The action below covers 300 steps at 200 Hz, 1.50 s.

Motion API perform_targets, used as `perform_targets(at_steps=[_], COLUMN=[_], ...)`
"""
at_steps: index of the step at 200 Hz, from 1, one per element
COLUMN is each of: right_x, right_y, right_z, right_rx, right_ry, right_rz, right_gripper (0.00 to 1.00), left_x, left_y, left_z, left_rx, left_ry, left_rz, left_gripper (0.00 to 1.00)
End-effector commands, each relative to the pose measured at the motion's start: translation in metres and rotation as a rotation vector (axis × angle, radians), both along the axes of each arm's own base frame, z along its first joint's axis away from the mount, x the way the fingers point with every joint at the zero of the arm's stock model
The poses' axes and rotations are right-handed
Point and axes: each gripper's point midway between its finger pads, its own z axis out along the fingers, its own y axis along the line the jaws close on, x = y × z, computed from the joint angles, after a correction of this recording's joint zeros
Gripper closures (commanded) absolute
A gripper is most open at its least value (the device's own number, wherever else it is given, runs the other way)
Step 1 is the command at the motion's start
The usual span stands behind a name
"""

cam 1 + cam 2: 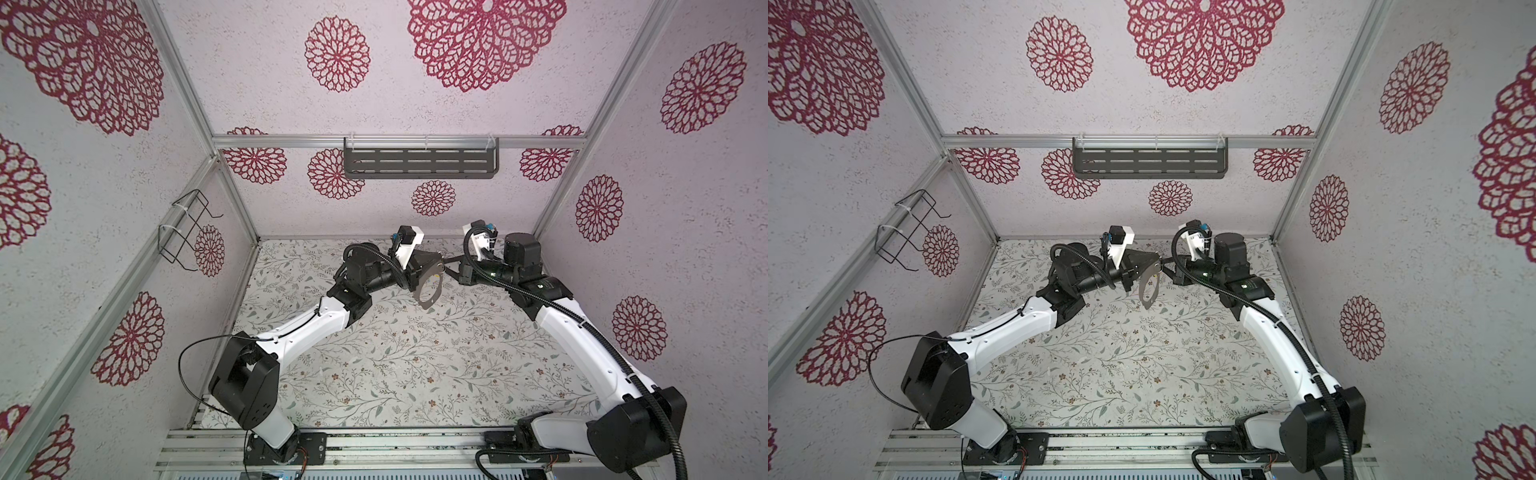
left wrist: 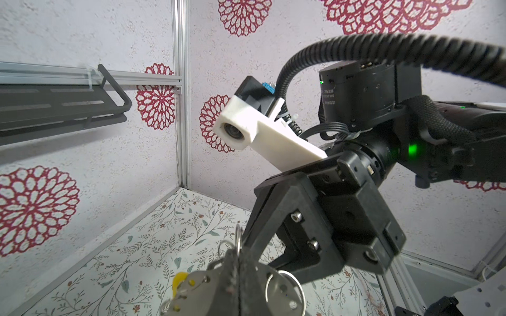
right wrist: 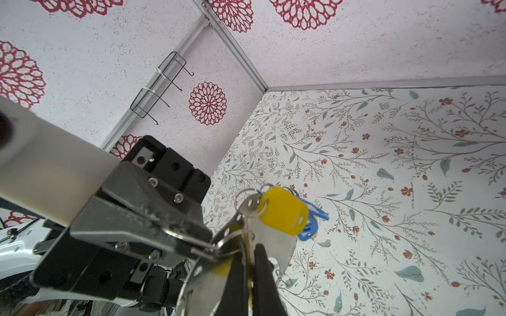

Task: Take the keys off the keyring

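Observation:
The keyring (image 1: 425, 304) is a thin grey metal plate hanging in the air over the back middle of the table, in both top views (image 1: 1148, 304). My left gripper (image 1: 439, 269) and right gripper (image 1: 448, 271) meet tip to tip at its upper rim. The left wrist view has the left gripper (image 2: 238, 269) shut on thin metal at the keyring (image 2: 202, 290), with a wire ring (image 2: 284, 284) beside it. My right gripper (image 3: 247, 276) is shut on the same rim. A yellow key (image 3: 283, 210) and a blue key (image 3: 313, 223) hang from the plate (image 3: 276, 243).
The table (image 1: 395, 365) has a floral cover. A dark slotted shelf (image 1: 419, 162) hangs on the back wall. On the left wall is a black wire rack (image 1: 187, 232). An aluminium rail (image 1: 374, 444) with both arm bases runs along the front edge.

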Motion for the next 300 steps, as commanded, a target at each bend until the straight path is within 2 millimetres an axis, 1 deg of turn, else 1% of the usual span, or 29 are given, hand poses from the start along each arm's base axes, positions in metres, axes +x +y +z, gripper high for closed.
perform_targets(at_steps=[1, 16, 26, 39, 58, 86, 113, 143, 185, 250, 269, 300], right_x=[0.003, 0.006, 0.006, 0.003, -0.002, -0.005, -0.006, -0.010, -0.013, -0.014, -0.016, -0.020], right_y=[-0.016, -0.026, -0.033, -0.038, -0.045, -0.049, -0.053, -0.057, -0.061, -0.052, -0.046, -0.031], right_z=[0.003, 0.009, 0.018, 0.033, 0.047, 0.060, 0.065, 0.070, 0.073, 0.074, 0.073, 0.073], right_rx=[-0.059, -0.068, -0.050, -0.016, 0.019, 0.015, -0.006, -0.009, -0.017, -0.015, 0.002, 0.054], right_ry=[-0.067, -0.133, -0.185, -0.255, -0.330, -0.380, -0.399, -0.417, -0.432, -0.413, -0.399, -0.366], right_rz=[-0.099, -0.168, -0.213, -0.240, -0.279, -0.300, -0.314, -0.325, -0.338, -0.283, -0.250, -0.163], right_gripper=[1.00, 1.00, 1.00, 1.00, 1.00, 1.00, 1.00, 1.00, 1.00, 1.00, 1.00, 1.00], left_x=[-0.018, -0.016, -0.016, -0.018, -0.019, -0.024, -0.024, -0.025, -0.027, -0.028, -0.028, -0.032], left_y=[0.003, 0.004, 0.005, 0.005, 0.004, 0.005, 0.006, 0.006, 0.005, 0.002, 0.001, -0.004], left_z=[0.051, 0.050, 0.053, 0.054, 0.053, 0.054, 0.057, 0.056, 0.063, 0.072, 0.080, 0.097], left_rx=[-0.147, -0.156, -0.174, -0.201, -0.222, -0.232, -0.240, -0.239, -0.269, -0.319, -0.358, -0.411], left_ry=[-0.112, -0.102, -0.098, -0.096, -0.078, -0.071, -0.069, -0.061, -0.057, -0.046, -0.048, -0.060], left_rz=[-0.031, -0.022, -0.023, -0.039, -0.065, -0.085, -0.089, -0.098, -0.118, -0.136, -0.129, -0.106], left_gripper=[1.00, 1.00, 1.00, 1.00, 1.00, 1.00, 1.00, 1.00, 1.00, 1.00, 1.00, 1.00])
